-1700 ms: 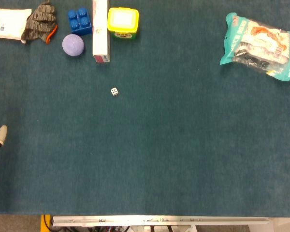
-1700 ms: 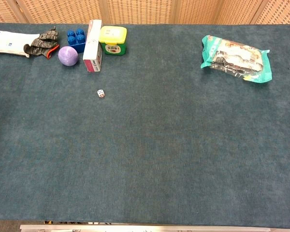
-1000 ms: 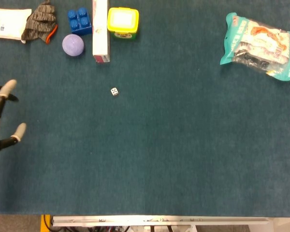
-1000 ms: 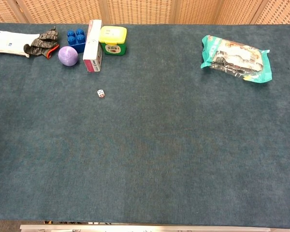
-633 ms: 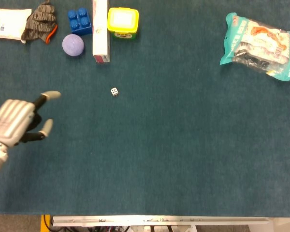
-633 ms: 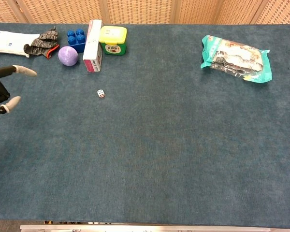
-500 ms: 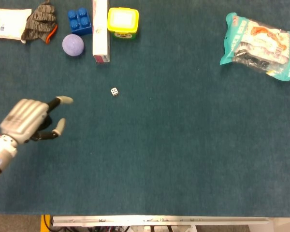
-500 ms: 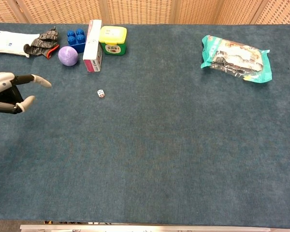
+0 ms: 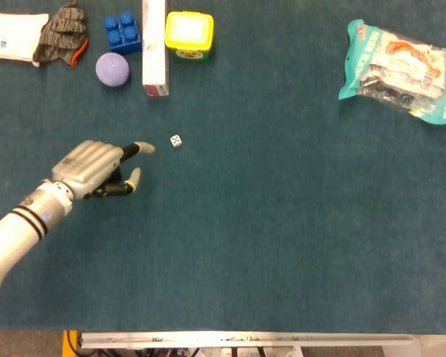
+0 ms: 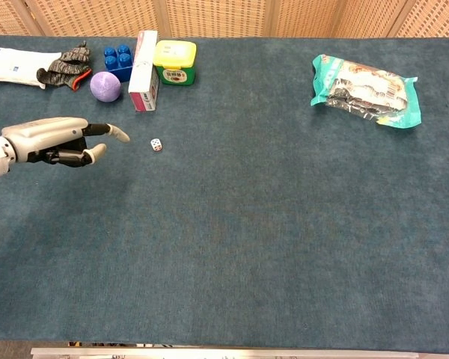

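Head view: the left robot hand (image 9: 97, 169) sits in the left middle of the frame above the blue table (image 9: 267, 238), holding nothing, one finger stretched out and the thumb apart from it, the rest curled under. The die (image 9: 176, 140) lies just right of the outstretched fingertip, near it but not touching. Along the upper left edge stand a purple ball (image 9: 112, 69), a blue block (image 9: 123, 33), a white box (image 9: 154, 46) and a yellow tub (image 9: 189, 33), with a grey glove (image 9: 62, 34) and a white packet (image 9: 11, 34) at the far left. A teal bag (image 9: 398, 70) lies at the upper right.

Chest view: the left robot hand (image 10: 56, 140) reaches in from the left edge, fingers apart and pinching nothing. The die (image 10: 156, 144) lies right of the fingertip, with a small gap. The ball (image 10: 105, 86), block (image 10: 117, 60), box (image 10: 144, 71) and tub (image 10: 175, 62) cluster above it; the bag (image 10: 363, 90) is at the upper right. The right robot hand shows in neither view
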`<state>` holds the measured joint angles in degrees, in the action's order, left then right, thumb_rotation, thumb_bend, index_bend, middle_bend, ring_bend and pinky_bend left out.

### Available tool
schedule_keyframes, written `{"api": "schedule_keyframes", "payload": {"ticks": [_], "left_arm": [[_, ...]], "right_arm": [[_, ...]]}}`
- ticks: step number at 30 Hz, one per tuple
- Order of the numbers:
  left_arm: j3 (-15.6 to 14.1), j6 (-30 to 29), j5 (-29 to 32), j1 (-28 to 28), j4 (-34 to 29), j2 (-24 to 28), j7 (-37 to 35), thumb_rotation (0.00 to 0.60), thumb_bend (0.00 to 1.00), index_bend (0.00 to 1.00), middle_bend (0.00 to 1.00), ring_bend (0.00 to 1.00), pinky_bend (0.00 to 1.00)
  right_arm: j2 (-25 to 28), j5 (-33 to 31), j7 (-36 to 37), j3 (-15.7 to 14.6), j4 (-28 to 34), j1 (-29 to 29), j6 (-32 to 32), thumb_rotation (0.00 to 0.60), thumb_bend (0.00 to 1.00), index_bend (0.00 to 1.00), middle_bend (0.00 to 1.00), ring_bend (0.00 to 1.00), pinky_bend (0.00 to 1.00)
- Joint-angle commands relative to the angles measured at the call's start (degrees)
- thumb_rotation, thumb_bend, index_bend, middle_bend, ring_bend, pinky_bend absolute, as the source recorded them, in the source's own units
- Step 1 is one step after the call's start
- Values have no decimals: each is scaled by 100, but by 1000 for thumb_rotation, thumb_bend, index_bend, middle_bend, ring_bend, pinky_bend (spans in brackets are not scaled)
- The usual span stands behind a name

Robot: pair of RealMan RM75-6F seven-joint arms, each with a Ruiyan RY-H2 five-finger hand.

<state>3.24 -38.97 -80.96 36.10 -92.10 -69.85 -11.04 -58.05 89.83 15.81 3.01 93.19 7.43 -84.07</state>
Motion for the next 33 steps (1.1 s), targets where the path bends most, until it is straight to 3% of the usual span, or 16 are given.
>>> {"api": "schedule_keyframes", "payload": {"ticks": [1,22,33], "left_arm": [[83,106,157,134,90,-136,21,161,578,142,1000,1000,1000],[260,964,1438,1169,714,-1028,785,161,578,80,1000,1000,1000],[40,1042,2206,1484,984,-1224,1327,161,577,95,1000,1000,1000]], "right_arm": [[-3,-3,12,0,-8,3,8,600,388,150,335,307,315],[-32,-126,116,-5,-151,7,140,600,388,150,335,307,315],[-29,-170,170,-10,-207,-30,141,600,388,150,335,307,315]]}}
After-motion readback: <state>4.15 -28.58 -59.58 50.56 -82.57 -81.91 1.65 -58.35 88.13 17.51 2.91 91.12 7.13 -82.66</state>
